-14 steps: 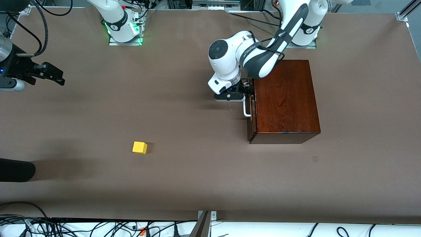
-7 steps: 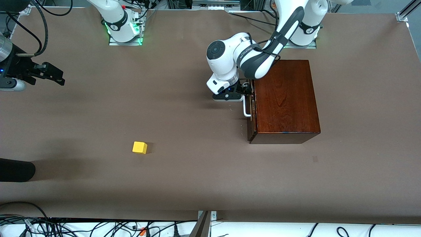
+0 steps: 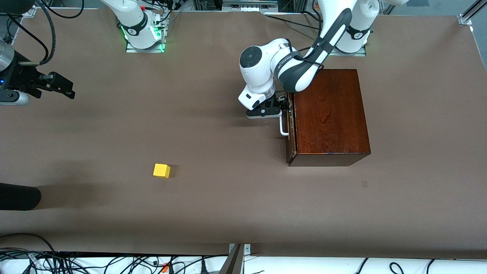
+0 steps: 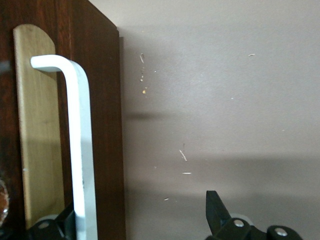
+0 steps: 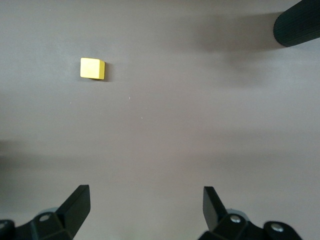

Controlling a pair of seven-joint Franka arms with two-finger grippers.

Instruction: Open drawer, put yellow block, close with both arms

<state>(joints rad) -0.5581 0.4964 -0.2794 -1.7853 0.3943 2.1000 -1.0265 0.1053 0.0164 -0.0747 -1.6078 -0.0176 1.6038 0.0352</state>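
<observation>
A wide brown surface (image 3: pixel 213 213) is seen, and everything is set on it. The biggest thing on it is a shiny dark red-brown box (image 3: pixel 329 114), placed toward the left arm's end of the surface. The drawer (image 3: pixel 290 129) is fitted into the side of the box that is turned toward the right arm's end, and it is seen pulled out only a tiny bit. A white bar handle (image 3: pixel 283 127) is fixed on the drawer's front.

The left arm (image 3: pixel 300 64) is bent down in front of the drawer. The left end effector (image 3: pixel 283 106) is placed at the handle. Its fingers are spread apart, with one finger on each side of the white bar (image 4: pixel 82 150), and the bar is not squeezed.

The right end effector (image 3: pixel 57 86) is held up over the right arm's end of the surface, where that arm waits. Its fingers (image 5: pixel 75 205) are spread wide, and nothing is held between them.

The yellow block (image 3: pixel 161 170) is found alone on the bare surface, well apart from the box and nearer to the front camera than the box.
</observation>
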